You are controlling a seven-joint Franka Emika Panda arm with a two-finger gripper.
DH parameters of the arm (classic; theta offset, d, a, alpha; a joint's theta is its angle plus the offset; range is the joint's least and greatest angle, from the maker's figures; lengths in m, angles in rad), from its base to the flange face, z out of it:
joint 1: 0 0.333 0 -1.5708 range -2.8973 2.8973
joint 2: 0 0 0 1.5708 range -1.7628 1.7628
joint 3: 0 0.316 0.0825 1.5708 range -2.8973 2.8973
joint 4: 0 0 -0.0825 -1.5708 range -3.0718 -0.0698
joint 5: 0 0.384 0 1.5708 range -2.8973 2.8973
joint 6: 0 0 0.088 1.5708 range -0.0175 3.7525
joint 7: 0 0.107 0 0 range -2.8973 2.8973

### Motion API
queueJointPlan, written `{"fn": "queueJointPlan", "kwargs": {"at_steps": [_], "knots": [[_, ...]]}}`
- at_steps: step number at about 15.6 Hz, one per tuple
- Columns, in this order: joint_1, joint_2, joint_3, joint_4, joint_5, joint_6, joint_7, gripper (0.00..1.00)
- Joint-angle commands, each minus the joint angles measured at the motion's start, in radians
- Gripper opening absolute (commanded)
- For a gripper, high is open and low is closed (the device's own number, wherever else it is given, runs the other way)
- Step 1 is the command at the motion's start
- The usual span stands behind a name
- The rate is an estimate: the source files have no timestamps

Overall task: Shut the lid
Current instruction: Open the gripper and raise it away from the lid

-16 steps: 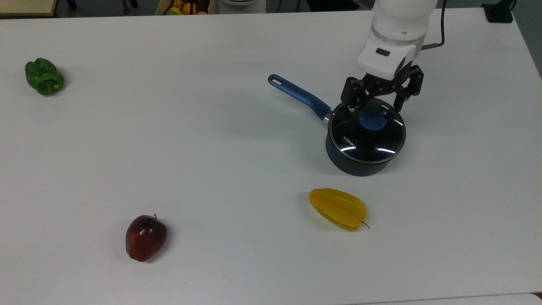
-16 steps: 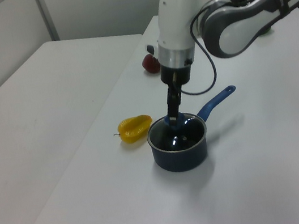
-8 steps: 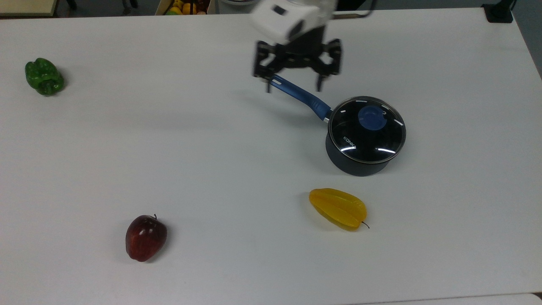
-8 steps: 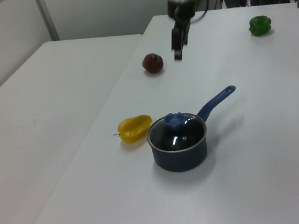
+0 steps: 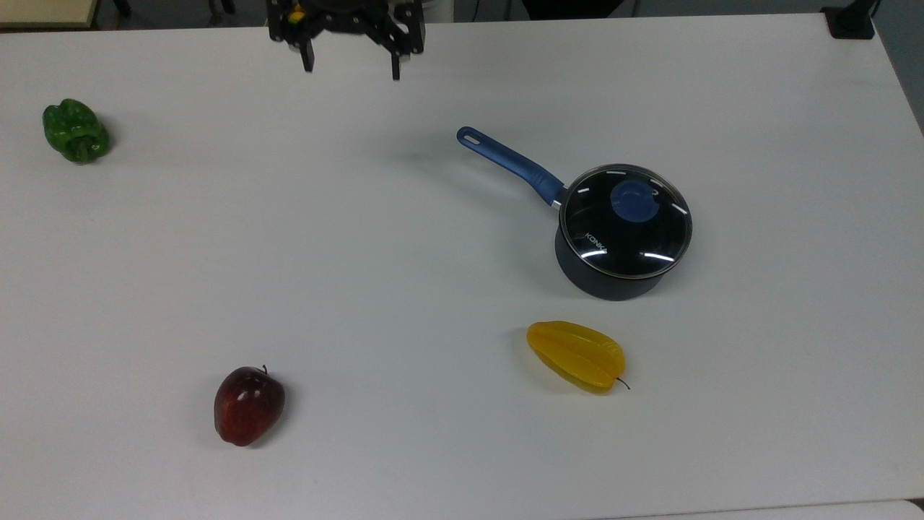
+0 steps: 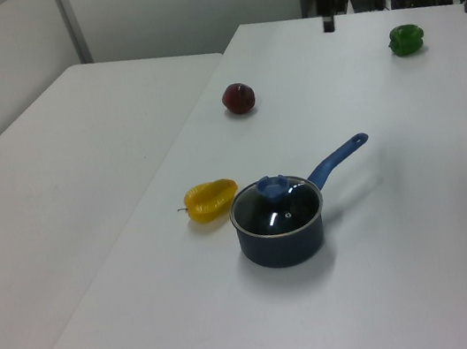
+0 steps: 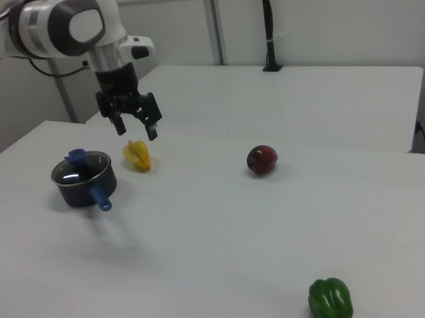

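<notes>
Bright, even light; soft shadows

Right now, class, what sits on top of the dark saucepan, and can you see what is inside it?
The lid sits flat on the saucepan, its blue knob uppermost. Through the glass the inside looks dark, so any contents cannot be made out.

The glass lid [image 5: 626,221] with blue knob sits level, closing the saucepan [image 5: 606,278].

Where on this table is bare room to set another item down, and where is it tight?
The widest free patch is mid-table, bordered by the green pepper, the red apple and the saucepan handle. The top view's right strip beyond the lid is also bare. Tightest is the gap between saucepan and yellow starfruit. The open gripper hangs at the far edge.
</notes>
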Motion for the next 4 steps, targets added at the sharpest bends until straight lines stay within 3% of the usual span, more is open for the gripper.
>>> {"fn": "queueJointPlan", "kwargs": {"at_steps": [1, 4], "knots": [[-0.037, -0.139, 0.009, -0.131, 0.005, -0.046, -0.025, 1.0], [-0.043, -0.131, 0.006, -0.105, 0.016, -0.058, -0.02, 1.0]]}}
